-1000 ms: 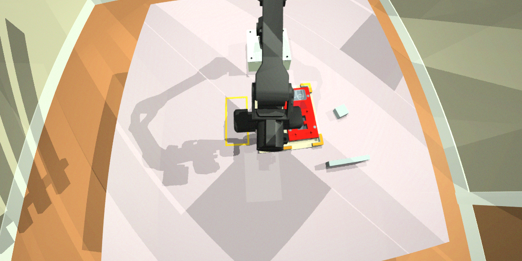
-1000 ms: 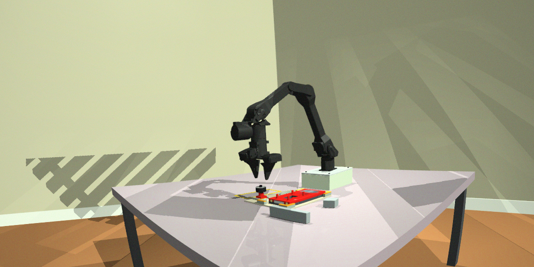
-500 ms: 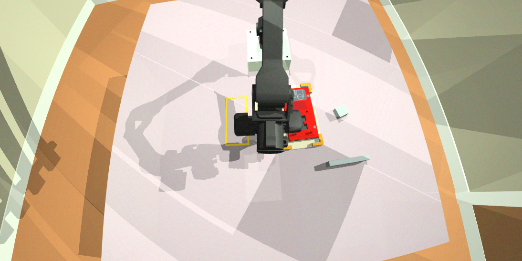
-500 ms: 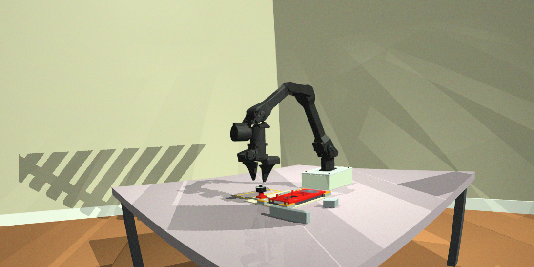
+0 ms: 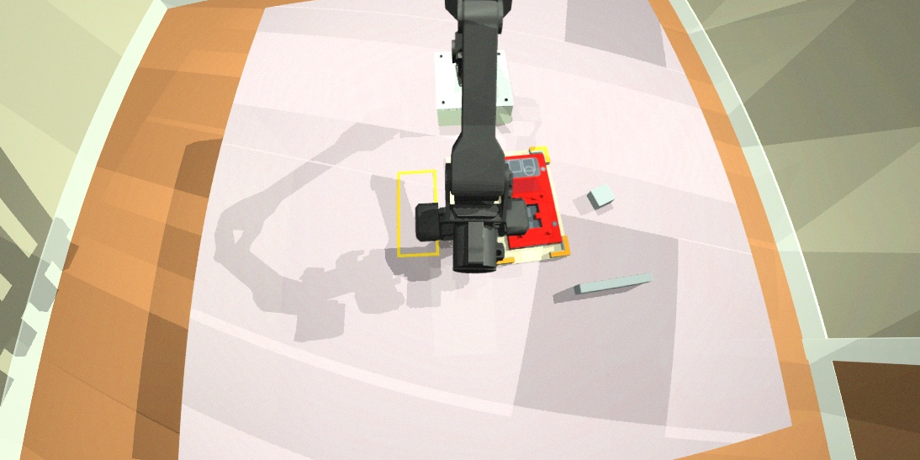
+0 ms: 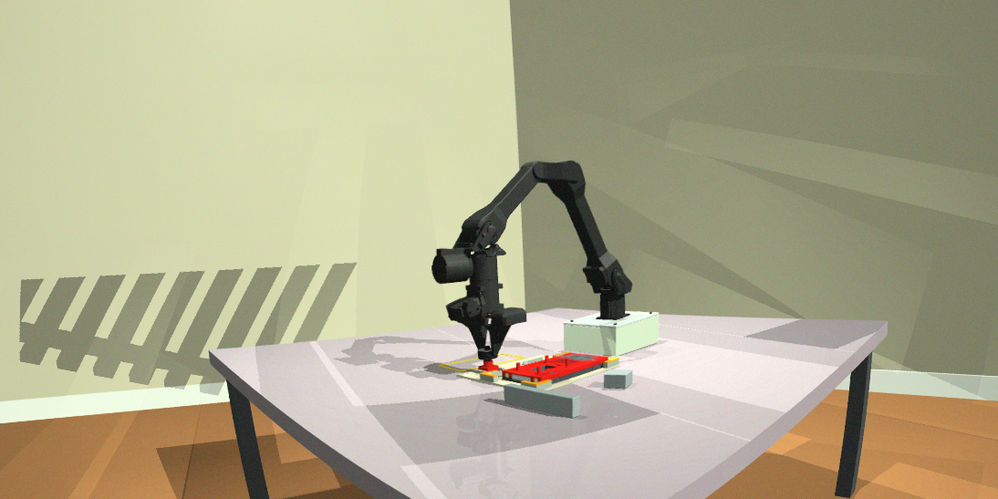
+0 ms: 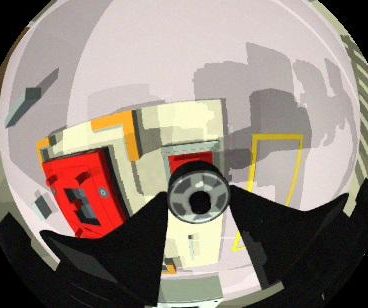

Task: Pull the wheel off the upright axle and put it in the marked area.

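Note:
The wheel (image 7: 212, 183), with a black tyre and a grey spoked face, sits between the fingertips of my gripper (image 7: 197, 194) (image 6: 487, 350), which is shut on it. In the exterior view the wheel (image 6: 487, 356) is a small dark shape just above the red block (image 6: 488, 366) (image 7: 191, 159). The axle is not clearly visible, so I cannot tell how far the wheel sits on it. The marked area is a yellow outline (image 5: 398, 212) (image 7: 278, 136) on the table beside the fixture board. In the top view the arm hides the wheel and fingertips.
A red plate with pegs (image 5: 547, 219) (image 6: 551, 367) (image 7: 86, 170) lies on the cream board (image 7: 199, 112), between orange corner brackets. A grey block (image 5: 600, 195) (image 6: 618, 379) and a long grey bar (image 5: 615, 283) (image 6: 542, 400) lie on the table beyond it.

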